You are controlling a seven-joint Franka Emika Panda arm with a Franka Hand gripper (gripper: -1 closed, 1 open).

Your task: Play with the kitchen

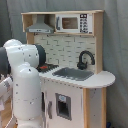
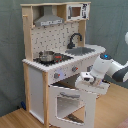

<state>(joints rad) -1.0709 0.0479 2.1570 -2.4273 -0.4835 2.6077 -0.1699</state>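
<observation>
Kitchen (image 2: 50,65) oven door (image 2: 70,102) hangs open, gripper (image 2: 88,80) reaching down behind its top edge; finger state cannot be told. Risk: downward pressure could strain the hinges or tip the unit.

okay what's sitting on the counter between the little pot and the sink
In the second exterior view, only the dark stovetop lies between the pot and the sink; no loose item shows there.
</observation>
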